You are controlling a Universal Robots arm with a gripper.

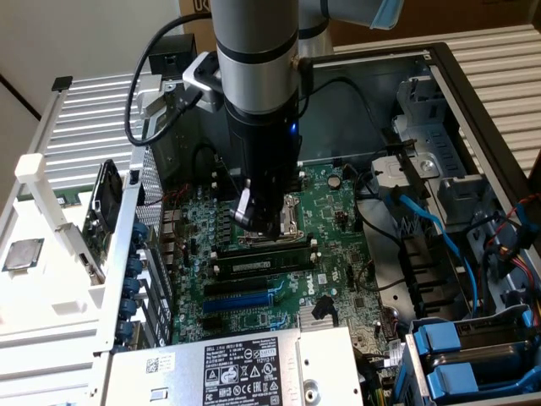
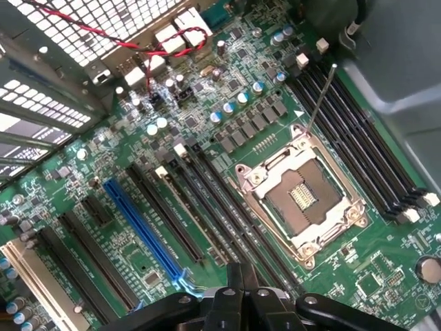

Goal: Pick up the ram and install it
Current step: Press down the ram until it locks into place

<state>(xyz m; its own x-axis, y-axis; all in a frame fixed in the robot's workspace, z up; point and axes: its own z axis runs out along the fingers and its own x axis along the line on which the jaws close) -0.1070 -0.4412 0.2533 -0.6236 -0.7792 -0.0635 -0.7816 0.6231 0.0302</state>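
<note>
Exterior view: open computer case [image 1: 473, 101], green motherboard [image 1: 338, 254] inside. White-labelled power supply [image 1: 245, 368] at near edge; label text unreadable. Arm descends vertically over CPU socket [image 1: 283, 224]. Gripper [image 1: 254, 216] just above socket; fingers appear together, holding nothing. Ram [image 1: 262, 264] sits in a slot just beside socket. Wrist view: blue expansion slot [image 2: 141, 231].

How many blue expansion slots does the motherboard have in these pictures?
1. The blue expansion slot lies between black slots on the motherboard, apart from the CPU socket. The arm covers some board, so others may be hidden.
</note>
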